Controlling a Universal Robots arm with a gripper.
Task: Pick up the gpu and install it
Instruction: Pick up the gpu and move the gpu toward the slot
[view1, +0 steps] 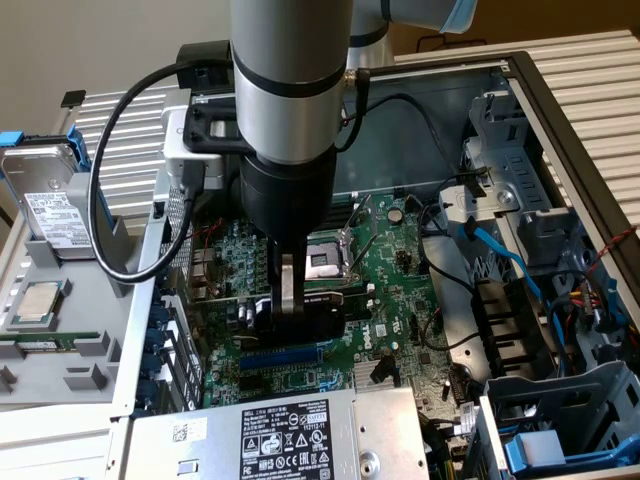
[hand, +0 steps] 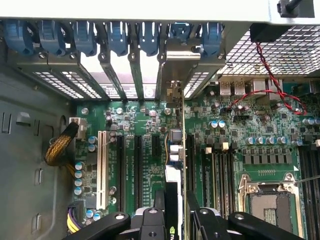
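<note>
The gpu (view1: 312, 322) stands on edge low over the green motherboard (view1: 400, 270), its black cooler block facing the blue slot (view1: 285, 355). My gripper (view1: 288, 300) comes straight down from above and is shut on the card's upper edge. In the wrist view the gpu (hand: 182, 145) appears edge-on as a thin green line between the black expansion slots. Its silver bracket (hand: 172, 70) sits against the case's rear slot openings. My gripper (hand: 176, 222) clamps the card with one finger on each side. I cannot tell whether the card's edge is in a slot.
A labelled power supply (view1: 275, 435) borders the board at the front. The CPU socket (view1: 325, 262) lies just behind the card. Blue cables (view1: 500, 250) and a drive cage (view1: 560, 420) fill the exterior view's right. A hard drive (view1: 50, 200) stands outside the case. Blue slot latches (hand: 115, 37) line the rear wall.
</note>
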